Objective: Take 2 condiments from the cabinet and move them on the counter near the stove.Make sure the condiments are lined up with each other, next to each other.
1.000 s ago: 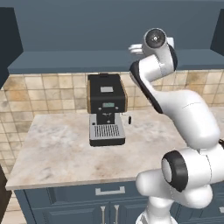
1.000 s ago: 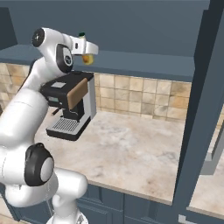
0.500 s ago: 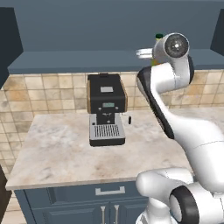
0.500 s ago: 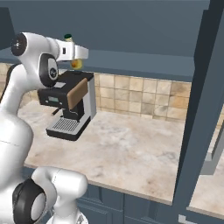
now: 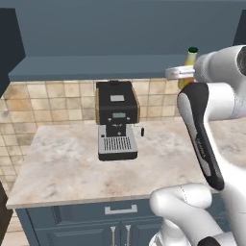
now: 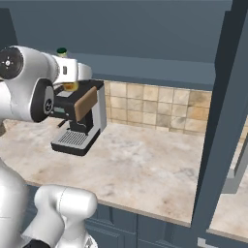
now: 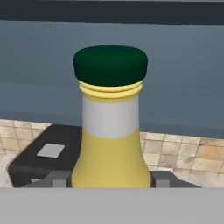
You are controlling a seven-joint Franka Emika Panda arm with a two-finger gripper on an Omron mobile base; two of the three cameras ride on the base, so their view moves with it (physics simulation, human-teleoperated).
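Observation:
My gripper (image 7: 109, 180) is shut on the lower body of a yellow bottle (image 7: 111, 131) with a green cap, one of the condiments. It holds the bottle (image 5: 190, 61) upright in the air in front of the dark blue cabinet (image 5: 96, 67), above the right part of the beige counter (image 5: 62, 168). From the right base view the bottle (image 6: 70, 87) shows behind the white hand, with its cap poking above, over the counter (image 6: 145, 164). The fingertips (image 7: 162, 178) press on both sides of the bottle. The stove is out of view.
A black coffee machine (image 5: 116, 125) stands at the back of the counter against the tiled wall, below and beside the held bottle. The cabinet's open blue door (image 6: 225, 121) hangs at the right. Blue drawer fronts (image 5: 117, 210) sit under the counter.
The arm has drawn the bottle back from the cabinet toward the robot and slightly lower. The grip has stayed the same.

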